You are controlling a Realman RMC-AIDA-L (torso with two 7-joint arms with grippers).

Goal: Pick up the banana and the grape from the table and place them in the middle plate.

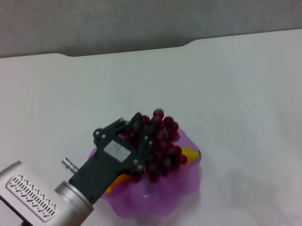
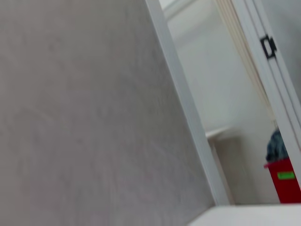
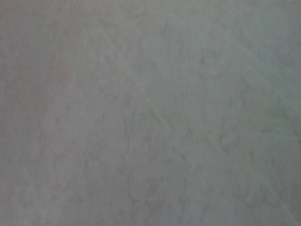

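Grapes (image 1: 159,141), a dark red bunch, sit over the purple plate (image 1: 159,200), which rests on the white table (image 1: 245,93). Under the bunch lies the banana (image 1: 190,154), its yellow end poking out toward the right side of the plate. The left gripper (image 1: 141,140) reaches in from the lower left, its black fingers (image 1: 133,120) spread on either side of the bunch and pressed against the grapes, gripping them. The right gripper shows in no view.

My left gripper (image 1: 141,140) is over the middle plate (image 1: 154,201), fingers around the grape (image 1: 159,141). The banana (image 1: 190,154) lies in that plate under the grape, on the table (image 1: 235,94).
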